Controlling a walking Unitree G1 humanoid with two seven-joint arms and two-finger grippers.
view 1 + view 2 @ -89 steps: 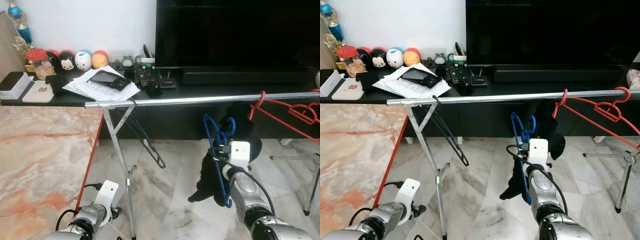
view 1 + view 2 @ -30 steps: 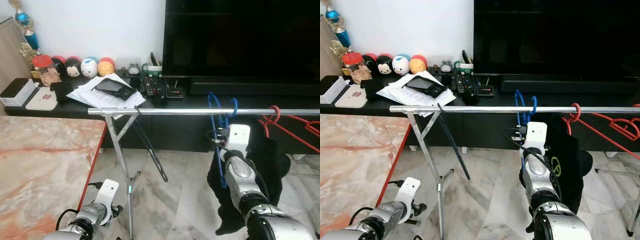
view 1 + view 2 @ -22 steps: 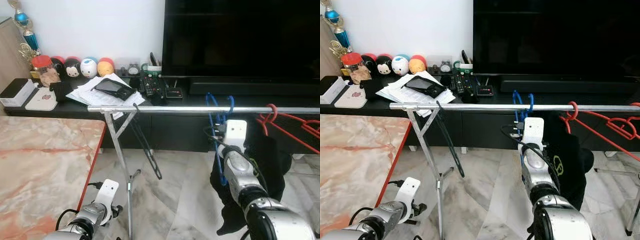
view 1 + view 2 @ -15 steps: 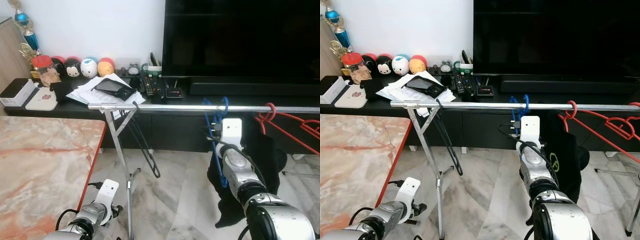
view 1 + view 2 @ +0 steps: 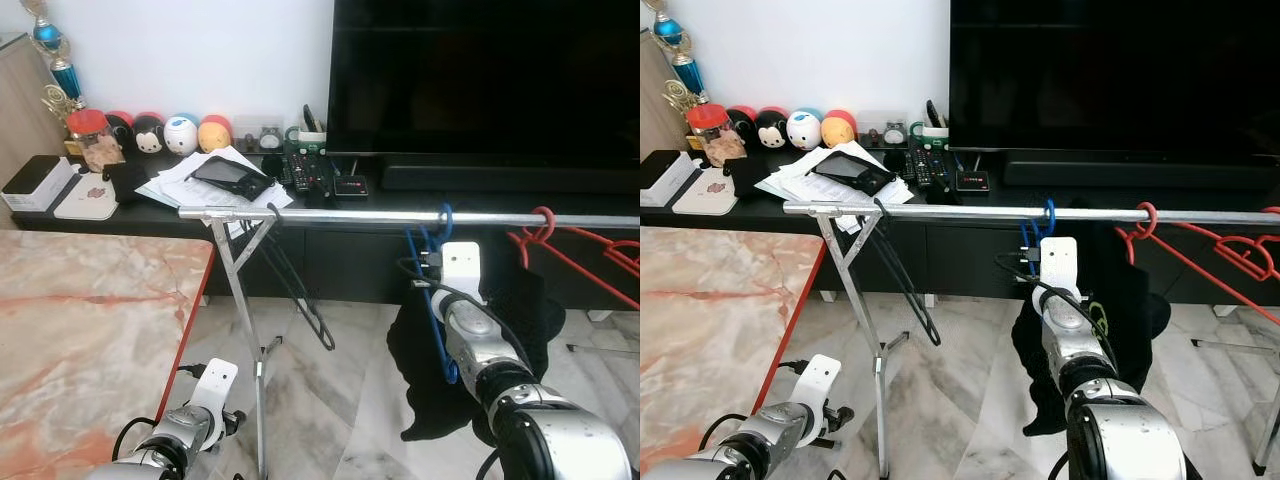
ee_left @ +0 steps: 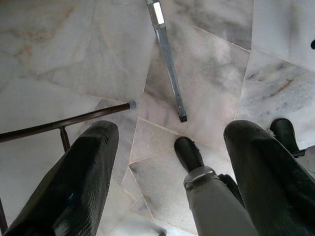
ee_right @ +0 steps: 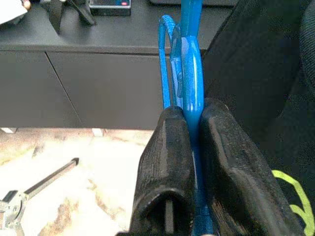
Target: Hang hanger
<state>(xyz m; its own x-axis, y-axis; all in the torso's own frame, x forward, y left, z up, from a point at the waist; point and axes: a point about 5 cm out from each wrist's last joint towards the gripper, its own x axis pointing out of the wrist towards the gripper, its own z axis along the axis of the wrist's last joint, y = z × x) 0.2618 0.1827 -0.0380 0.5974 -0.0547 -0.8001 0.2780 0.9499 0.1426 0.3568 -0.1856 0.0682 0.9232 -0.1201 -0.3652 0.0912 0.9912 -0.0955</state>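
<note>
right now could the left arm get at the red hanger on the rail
Probably not. The left gripper hangs low at the table's edge by the rack's leg, while the red hanger sits at the rail's far right end, with the right gripper, its blue hanger and the black garment in between.

A rail [image 5: 360, 215] runs left to right before a low surface [image 5: 200, 205]. A hanger [image 5: 432, 262] hooks over the rail near its middle, with a garment [image 5: 520, 330] hanging below it; another hanger [image 5: 575, 255] hangs near the rail's right end. Papers [image 5: 215, 180] lie on the surface behind the rail's left end, with a TV [image 5: 480, 80] to their right.
</note>
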